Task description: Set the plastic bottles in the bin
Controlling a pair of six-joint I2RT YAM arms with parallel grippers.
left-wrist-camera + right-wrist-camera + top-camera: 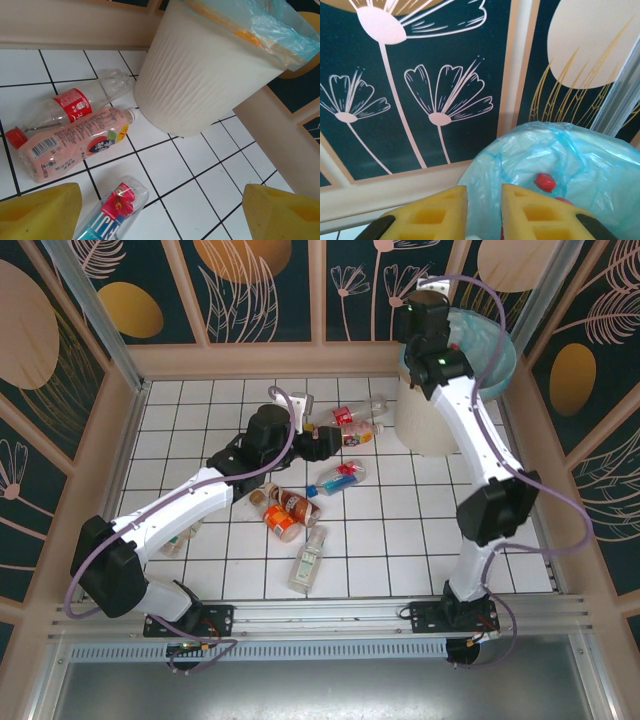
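Bottles (pixel 340 477) are being sorted into the bin (pixel 430 430), a job judged partly done. One red-capped bottle (pixel 546 181) is being seen inside it, but several are lying on the white surface (pixel 200 410) nearby. The right end effector (pixel 484 200) is being held over the bin, almost closed and empty. The left end effector (pixel 160 200) is being held wide open above a pink bottle (pixel 75 142). The bin's inside is being shown from the right wrist, the scattered bottles from above.
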